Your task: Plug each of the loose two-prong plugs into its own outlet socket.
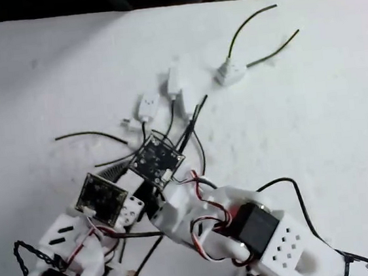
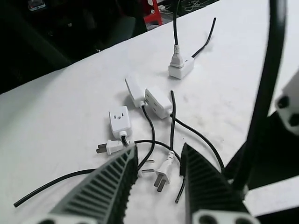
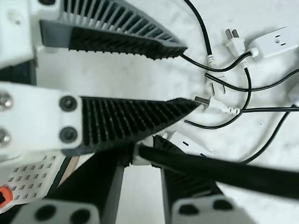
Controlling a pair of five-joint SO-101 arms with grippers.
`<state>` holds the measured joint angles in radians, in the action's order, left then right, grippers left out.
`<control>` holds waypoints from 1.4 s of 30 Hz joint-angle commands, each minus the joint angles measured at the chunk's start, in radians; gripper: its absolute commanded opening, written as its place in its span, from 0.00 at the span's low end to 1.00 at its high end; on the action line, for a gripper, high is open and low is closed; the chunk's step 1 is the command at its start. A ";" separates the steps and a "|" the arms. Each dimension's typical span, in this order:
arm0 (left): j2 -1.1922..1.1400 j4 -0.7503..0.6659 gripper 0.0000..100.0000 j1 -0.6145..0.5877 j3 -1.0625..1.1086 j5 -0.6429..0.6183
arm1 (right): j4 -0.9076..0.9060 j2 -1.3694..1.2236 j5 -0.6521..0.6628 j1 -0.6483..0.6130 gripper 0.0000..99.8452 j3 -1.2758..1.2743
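Observation:
Several white outlet blocks lie mid-table: one [image 2: 119,117] nearest, two side by side [image 2: 135,91] [image 2: 159,102], and a far one [image 2: 181,67] with a plug [image 2: 175,53] in it. Loose two-prong plugs on black cords lie on the table: one [image 2: 110,147] beside the nearest block, one [image 2: 163,172] between my left fingers. My left gripper [image 2: 159,151] is open just above them, holding nothing. My right gripper [image 3: 190,77] is closed on a white plug, my left gripper's fingertip close to a loose plug [image 3: 212,105]; another plug [image 3: 215,86] lies just past it.
Black cords [image 1: 88,135] loop across the table around the plugs. Both arms crowd the near edge, the left wrist [image 1: 101,198] beside the right wrist [image 1: 156,159]. The far plugged block [image 1: 230,74] trails two cords. White table [image 1: 315,131] spreads right.

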<state>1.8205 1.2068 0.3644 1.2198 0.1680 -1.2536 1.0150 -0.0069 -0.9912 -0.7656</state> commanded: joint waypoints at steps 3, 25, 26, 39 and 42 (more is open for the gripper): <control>0.002 -0.023 0.16 -0.114 -0.003 0.005 | -0.007 0.019 -0.003 -0.004 0.02 0.049; 0.001 -0.018 0.16 -0.205 0.008 0.026 | -0.022 0.019 0.000 0.073 0.02 0.018; 0.001 -0.017 0.16 -0.223 0.011 0.025 | -0.041 0.018 0.000 0.097 0.02 0.044; -0.001 -0.115 0.16 -0.369 0.146 -0.002 | -0.170 -0.125 0.048 0.326 0.02 0.190; -0.001 -0.117 0.16 -0.390 0.146 -0.029 | -0.165 -0.236 0.048 0.369 0.02 0.192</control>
<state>1.8159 1.1162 0.0038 1.3686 0.1772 -1.4162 0.8631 0.0330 -0.6644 -0.6183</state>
